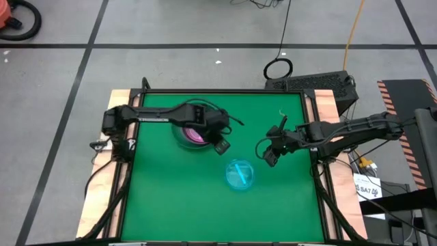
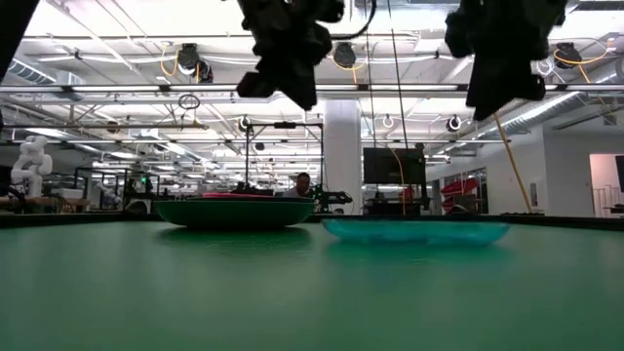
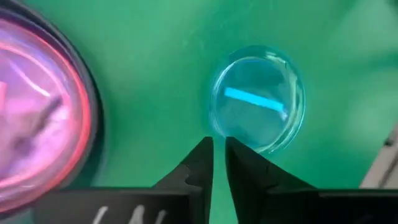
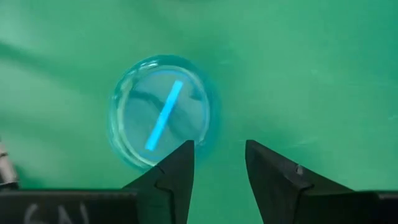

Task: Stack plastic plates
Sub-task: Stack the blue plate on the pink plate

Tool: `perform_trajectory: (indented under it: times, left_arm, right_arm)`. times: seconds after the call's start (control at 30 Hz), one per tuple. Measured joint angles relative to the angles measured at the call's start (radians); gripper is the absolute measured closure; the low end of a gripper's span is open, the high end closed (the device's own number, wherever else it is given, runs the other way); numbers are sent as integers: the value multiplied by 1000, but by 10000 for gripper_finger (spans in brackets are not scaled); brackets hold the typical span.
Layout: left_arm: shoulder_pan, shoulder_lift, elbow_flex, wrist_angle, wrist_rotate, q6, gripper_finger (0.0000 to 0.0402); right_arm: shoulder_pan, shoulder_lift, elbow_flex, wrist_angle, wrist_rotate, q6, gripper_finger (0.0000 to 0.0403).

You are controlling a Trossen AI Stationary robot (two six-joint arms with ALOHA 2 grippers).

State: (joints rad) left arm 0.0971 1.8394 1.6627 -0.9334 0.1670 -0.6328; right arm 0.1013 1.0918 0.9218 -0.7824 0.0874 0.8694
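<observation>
A stack of plates (image 1: 193, 132), dark grey at the bottom with pink inside, rests on the green table left of centre; it shows as a dark dish in the low view (image 2: 234, 211) and in the left wrist view (image 3: 37, 118). Translucent cyan plates (image 1: 240, 175) lie flat near the table's middle, also seen low (image 2: 414, 230) and from both wrists (image 3: 258, 99) (image 4: 161, 118). My left gripper (image 1: 222, 145) hovers between the two piles, fingers nearly shut (image 3: 219, 155), holding nothing. My right gripper (image 1: 268, 156) hangs open (image 4: 219, 155) right of the cyan plates.
The green mat is bordered by a dark frame and wooden edges (image 1: 116, 171). Bare mat lies toward the near edge and the far right corner. A keyboard-like device (image 1: 311, 82) sits beyond the far edge. Both arms hang well above the table in the low view.
</observation>
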Motion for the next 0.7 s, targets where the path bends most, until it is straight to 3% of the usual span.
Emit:
perform_trajectory:
  times: [0.13, 0.33, 0.7]
  left_arm:
    - [-37, 64, 2, 0, 9, -198, 317]
    - [-109, 152, 0, 7, 15, -432, 261]
    - [-133, 260, 1, 95, -38, -467, 245]
  right_arm:
    - [-1, 1, -103, 158, -65, 58, 264]
    - [-1, -19, -121, 143, -117, 107, 264]
    - [-1, -181, -120, -23, -144, 67, 264]
